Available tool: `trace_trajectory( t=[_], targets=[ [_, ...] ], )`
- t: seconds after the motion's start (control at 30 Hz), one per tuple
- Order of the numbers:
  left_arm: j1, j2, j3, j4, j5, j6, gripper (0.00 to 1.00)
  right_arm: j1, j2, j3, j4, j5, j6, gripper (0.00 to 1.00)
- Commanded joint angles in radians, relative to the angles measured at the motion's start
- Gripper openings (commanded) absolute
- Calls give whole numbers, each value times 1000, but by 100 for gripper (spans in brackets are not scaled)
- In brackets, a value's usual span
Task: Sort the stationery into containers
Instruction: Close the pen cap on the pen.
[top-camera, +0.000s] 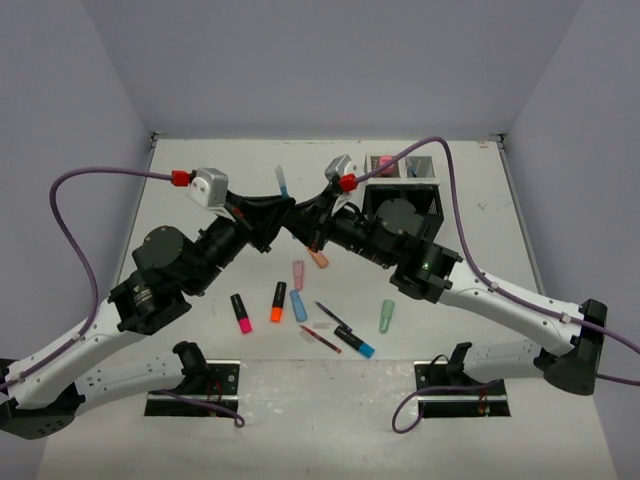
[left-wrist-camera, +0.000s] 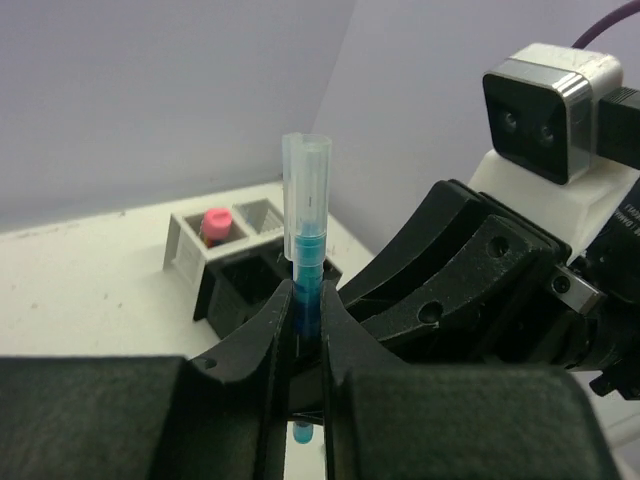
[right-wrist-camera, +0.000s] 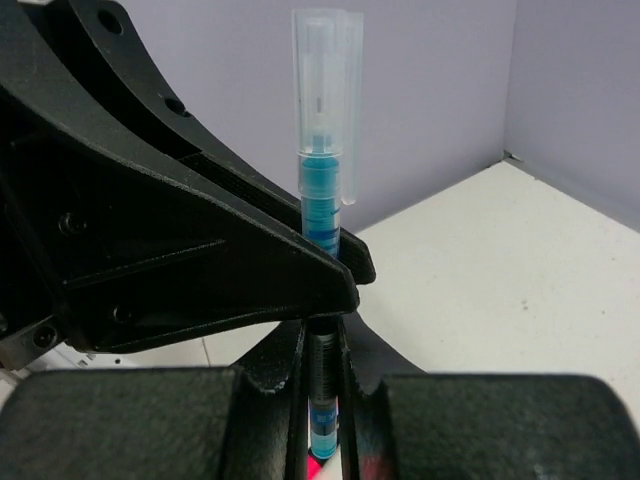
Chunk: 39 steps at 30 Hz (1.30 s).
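1. Lower left of centre in the overhead view: a pink highlighter (top-camera: 241, 313), an orange highlighter (top-camera: 277, 301) and a blue highlighter (top-camera: 298, 305) lie side by side on the white table (top-camera: 200, 180).
2. Centre: the left gripper (left-wrist-camera: 304, 325) pinches a blue pen (top-camera: 282, 182), which stands upright above the table with its clear cap on top.
3. Just to the right, the right gripper (right-wrist-camera: 323, 365) is clamped on the same pen, farther from the cap. The two sets of black fingers meet nose to nose.
4. Below them on the table lie a pale pink highlighter (top-camera: 298, 273), a peach highlighter (top-camera: 319, 258), a red pen (top-camera: 320, 339) and, further right, a mint highlighter (top-camera: 386, 316).
5. Upper right: the black mesh organizer (top-camera: 401, 167) sits partly behind the right arm. A pink glue stick (left-wrist-camera: 215, 222) stands in one of its pale compartments.
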Motion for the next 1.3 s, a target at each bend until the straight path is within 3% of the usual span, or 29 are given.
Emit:
trace_trajectory(
  t=[0.0,0.13,0.2,0.27,0.4,0.47,0.6,0.8,0.87,1.0,1.17,1.27],
  targets=[
    [-22,-12,116,-215,97,91,29,-25,-79,-138,252,-12,12,0],
    [-23,-62,177,-201,180,184,85,-39,-108,-196,183,-190,27,0],
    [-22,-94,188,-155,261,240,95,-105,-145,-229,156,-379,62,0],
    [-22,-100,207,-123,369,249,97,-166,-184,-258,164,-675,88,0],
    [-22,-65,236,-65,591,227,97,-210,-245,-254,178,-1097,119,0],
    [-22,-31,230,3,775,210,92,-209,-265,-242,219,-1219,197,0],
    [-22,22,212,136,996,153,87,-209,-299,-245,276,-1235,274,0],
    [-22,120,235,199,1101,120,79,-182,-283,-194,265,-1286,334,0],
    [-22,142,240,233,1147,102,71,-177,-279,-185,265,-1283,350,0],
    [-22,169,232,265,1193,76,64,-177,-288,-172,254,-1247,370,0],
    [-22,182,205,316,1205,48,43,-177,-286,-159,223,-1180,349,0],
    [-22,187,200,314,1205,44,41,-178,-275,-154,225,-1169,355,0]
  ],
)
